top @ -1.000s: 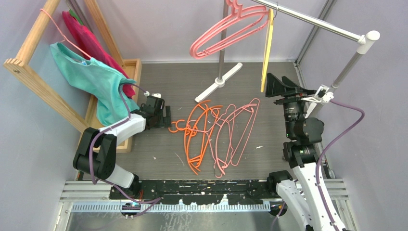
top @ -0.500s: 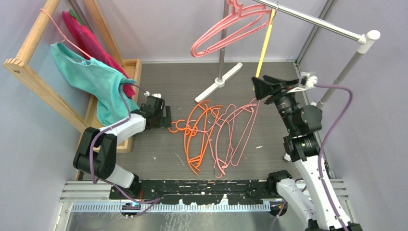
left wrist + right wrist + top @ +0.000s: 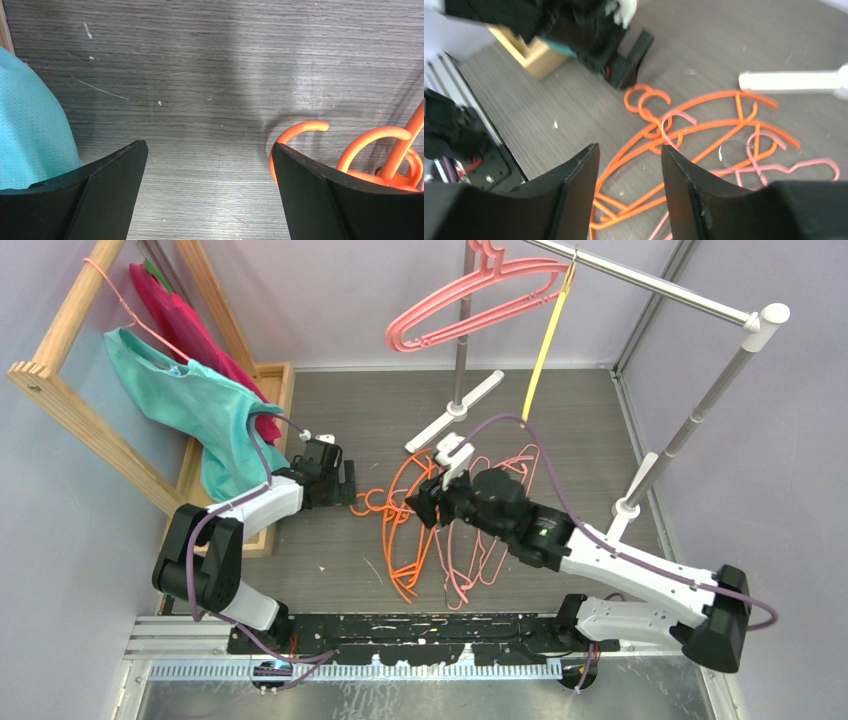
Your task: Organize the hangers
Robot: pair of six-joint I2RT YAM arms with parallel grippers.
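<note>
Orange hangers and pink hangers lie tangled on the grey floor. More pink hangers and a yellow hanger hang from the metal rail. My right gripper hovers open over the pile; in the right wrist view the gripper has orange hangers below its fingers, and nothing is held. My left gripper rests open on the floor, left of the pile. In the left wrist view the gripper has orange hooks beside its right finger.
A wooden rack at the left carries a teal cloth and a red garment. The teal cloth touches the left finger's side. The rail stand's white foot sits behind the pile.
My right arm has swung from beside the hanging yellow hanger down and left over the floor pile, its jaws narrowing. The yellow and pink hanging hangers have shifted. The left arm has not moved.
</note>
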